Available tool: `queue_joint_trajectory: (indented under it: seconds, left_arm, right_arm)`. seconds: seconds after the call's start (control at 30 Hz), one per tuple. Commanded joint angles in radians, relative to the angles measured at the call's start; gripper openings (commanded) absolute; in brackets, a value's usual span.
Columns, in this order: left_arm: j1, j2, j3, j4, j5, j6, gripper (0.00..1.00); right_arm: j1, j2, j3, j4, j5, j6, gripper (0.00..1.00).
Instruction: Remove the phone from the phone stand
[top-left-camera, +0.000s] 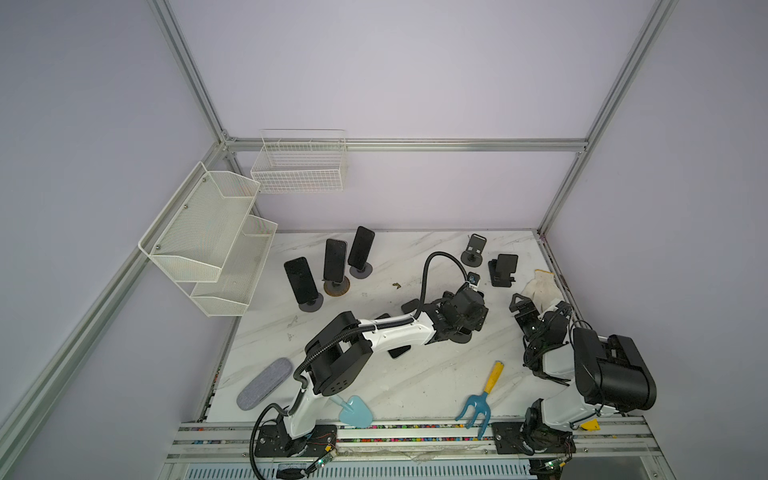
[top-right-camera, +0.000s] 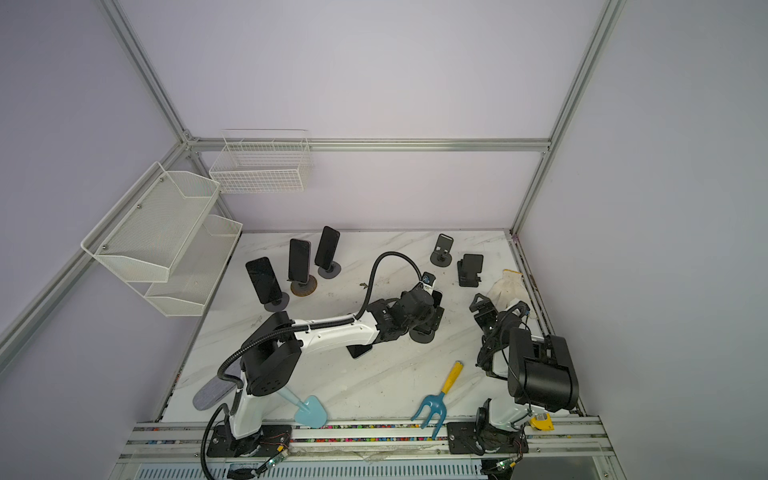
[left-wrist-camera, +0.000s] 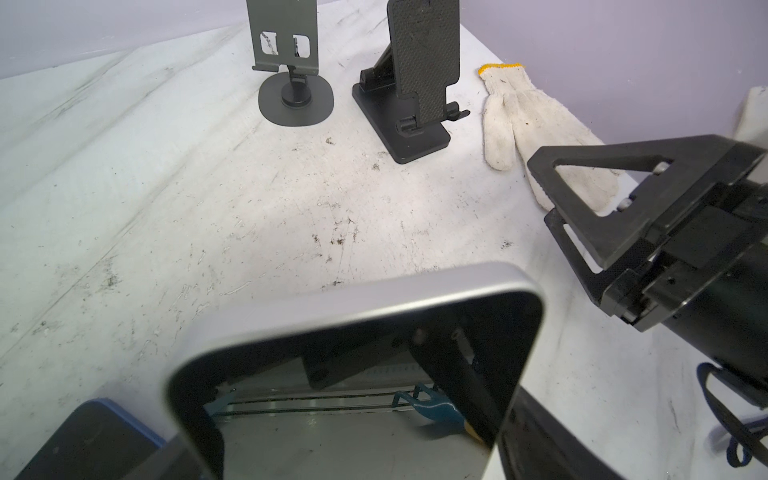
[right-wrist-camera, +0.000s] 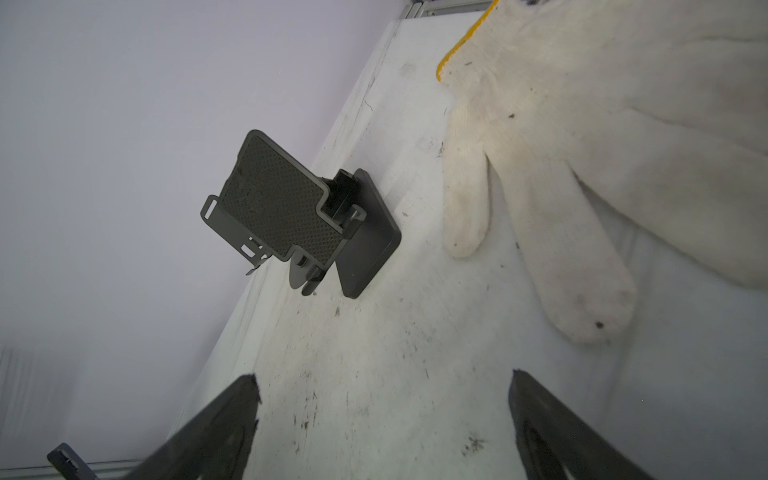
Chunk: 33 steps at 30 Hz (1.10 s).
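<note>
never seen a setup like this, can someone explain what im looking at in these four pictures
Two robot arms stand at a marble table. Two pictures look down from overhead; two come from cameras on the arms' wrists. The left arm reaches over a phone on a stand mid-table; its fingers are open, not gripping it. The right arm's fingers stand open, empty, near a white glove. Also there: three phones on stands, two empty stands, a blue rake and trowel.

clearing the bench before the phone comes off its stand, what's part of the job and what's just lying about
Job: silver-edged phone, its round stand, three more phones on stands.
Lying about: white glove, two empty stands, blue rake, blue trowel, grey pad, wall baskets.
</note>
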<state>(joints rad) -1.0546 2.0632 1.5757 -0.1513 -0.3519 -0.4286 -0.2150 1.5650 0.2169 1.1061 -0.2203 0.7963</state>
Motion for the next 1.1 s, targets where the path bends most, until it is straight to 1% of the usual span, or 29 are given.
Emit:
queue_joint_trajectory:
  seconds: [0.0,0.1,0.17,0.33,0.57,0.8,0.9,1.07]
  left_arm:
    - [0.001,-0.035,0.080,0.025,0.005,-0.013,0.87]
    - [-0.009,-0.035,0.072,0.019,-0.034,-0.015,0.88]
    - [-0.015,-0.034,0.074,0.009,-0.061,-0.009,0.99]
    - [-0.018,-0.032,0.094,-0.017,-0.092,0.002,0.99]
    - [-0.038,-0.018,0.125,-0.057,-0.166,0.025,0.99]
    - [-0.041,0.004,0.155,-0.076,-0.171,0.015,1.00]
    - [-0.041,0.022,0.177,-0.106,-0.187,-0.014,1.00]
    - [-0.046,0.040,0.196,-0.122,-0.194,-0.028,0.97]
  right_arm:
    - [0.005,-0.016,0.017,-0.006,0.018,0.011,0.95]
    - [0.004,-0.018,0.016,-0.006,0.016,0.011,0.95]
    - [0.005,-0.019,0.016,-0.006,0.018,0.012,0.95]
    - [0.005,-0.019,0.016,-0.006,0.018,0.011,0.95]
    - [0.004,-0.017,0.017,-0.009,0.019,0.014,0.95]
    - [0.005,-0.015,0.017,-0.014,0.022,0.018,0.95]
    - [0.005,-0.014,0.019,-0.015,0.022,0.018,0.95]
    - [0.005,-0.006,0.023,-0.018,0.020,0.024,0.95]
